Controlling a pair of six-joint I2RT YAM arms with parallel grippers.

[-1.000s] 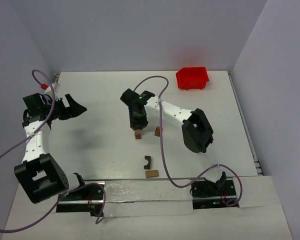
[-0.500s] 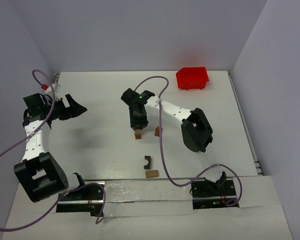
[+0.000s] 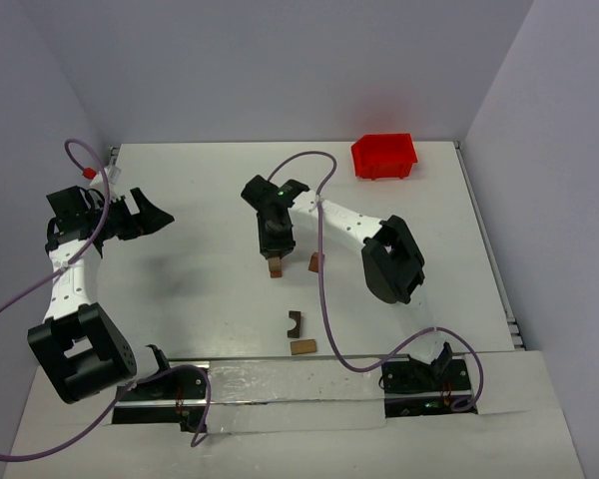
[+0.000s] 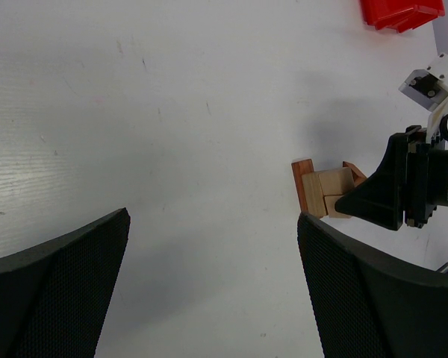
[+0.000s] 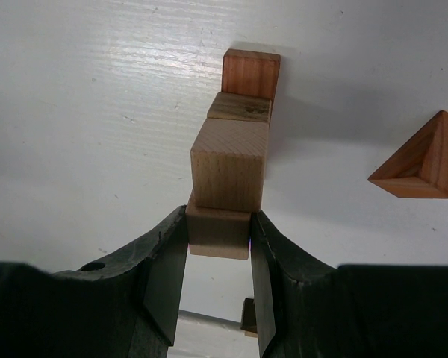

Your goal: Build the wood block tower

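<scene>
The right gripper (image 5: 217, 221) is seen closed to a narrow gap on a pale block (image 5: 218, 237), which is pinched on both sides between the two dark fingers (image 5: 168, 261). This block is pressed against a pale cube (image 5: 228, 164), and beyond the cube a darker block (image 5: 240, 108) and a reddish-brown block (image 5: 251, 73) are lined up in turn. Together they form the tower (image 3: 276, 266), with the held piece at the gripper's end. It cannot be told whether the held block is fully seated on the cube. In the overhead view the tower is found near the middle of the table (image 3: 180, 289), directly under the right gripper.

Just to the right of the tower, and apart from it, a triangular block (image 5: 418, 158) is lying on the table. Nearer the arm bases, a notched block (image 3: 296, 321) is seen, and a flat bar (image 3: 302, 347) is lying just in front of that; both are well apart from the tower. A red bin (image 3: 384, 157) is placed at the far right of the table.

The left gripper (image 4: 213, 220) is held wide apart with nothing between its fingers, well to the left of the tower and above bare table.
</scene>
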